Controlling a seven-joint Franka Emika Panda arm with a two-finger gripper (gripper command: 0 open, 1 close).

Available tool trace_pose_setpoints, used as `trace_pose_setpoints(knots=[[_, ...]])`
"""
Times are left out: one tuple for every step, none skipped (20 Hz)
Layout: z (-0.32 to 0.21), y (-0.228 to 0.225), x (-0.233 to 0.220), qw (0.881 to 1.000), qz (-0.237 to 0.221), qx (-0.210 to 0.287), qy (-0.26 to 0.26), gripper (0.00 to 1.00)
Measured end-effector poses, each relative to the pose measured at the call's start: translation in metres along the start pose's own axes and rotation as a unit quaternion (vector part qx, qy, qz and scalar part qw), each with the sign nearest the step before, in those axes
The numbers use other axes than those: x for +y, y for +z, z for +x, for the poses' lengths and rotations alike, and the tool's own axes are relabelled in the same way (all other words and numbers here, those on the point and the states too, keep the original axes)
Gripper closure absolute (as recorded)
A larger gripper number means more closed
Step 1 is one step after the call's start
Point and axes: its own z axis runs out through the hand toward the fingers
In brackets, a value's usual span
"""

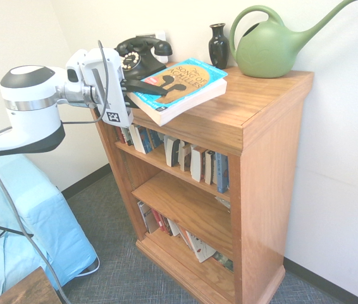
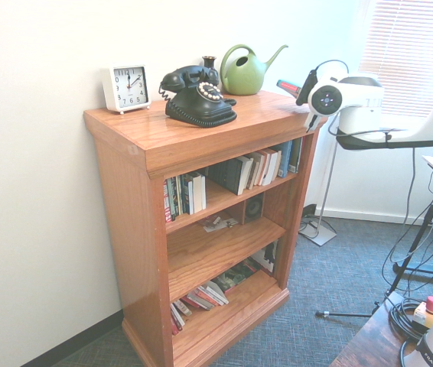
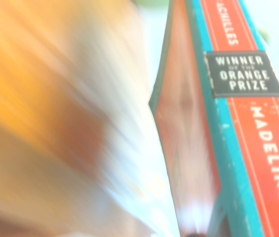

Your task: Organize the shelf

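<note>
The shelf (image 1: 255, 95) is an orange-brown wooden bookcase with a thick flat top (image 2: 201, 134) and two tiers of books. A teal paperback book (image 1: 182, 85) hangs tilted above the front left part of the top, its near edge raised. My gripper (image 1: 150, 85) is shut on that near edge, reaching in level from the left. In the second exterior view the gripper (image 2: 306, 90) is at the top's right front corner, and the book (image 2: 287, 86) shows only as a thin red and teal sliver. The wrist view shows the book's red and teal spine (image 3: 243, 123) at the right.
A black rotary phone (image 1: 138, 57), a dark vase (image 1: 218, 44) and a green watering can (image 1: 267, 47) stand at the back of the top. A white clock (image 2: 125, 86) sits at its far end. A blue-draped object (image 1: 14, 228) lies below the arm.
</note>
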Motion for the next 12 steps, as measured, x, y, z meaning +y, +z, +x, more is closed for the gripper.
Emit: trace_pose_setpoints(knots=[[-0.004, -0.003, 0.013, 1.0, -0.003, -0.002, 0.005, 1.0], [-0.009, -0.006, 0.023, 1.0, -0.005, -0.005, 0.01, 1.0], [-0.015, -0.01, 0.032, 1.0, -0.005, -0.008, 0.013, 1.0], [-0.02, -0.014, 0.038, 1.0, -0.004, -0.012, 0.017, 1.0], [-0.026, -0.019, 0.043, 1.0, -0.001, -0.016, 0.022, 1.0], [-0.032, -0.024, 0.048, 0.999, 0.002, -0.022, 0.027, 1.0], [-0.038, -0.029, 0.052, 0.999, 0.005, -0.026, 0.031, 1.0], [-0.043, -0.033, 0.056, 0.999, 0.007, -0.031, 0.037, 1.0], [-0.049, -0.037, 0.06, 0.998, 0.007, -0.037, 0.043, 1.0], [-0.054, -0.039, 0.064, 0.998, 0.007, -0.043, 0.05, 1.0], [-0.058, -0.042, 0.068, 0.997, 0.008, -0.049, 0.057, 1.0], [-0.062, -0.045, 0.071, 0.996, 0.011, -0.057, 0.064, 1.0]])
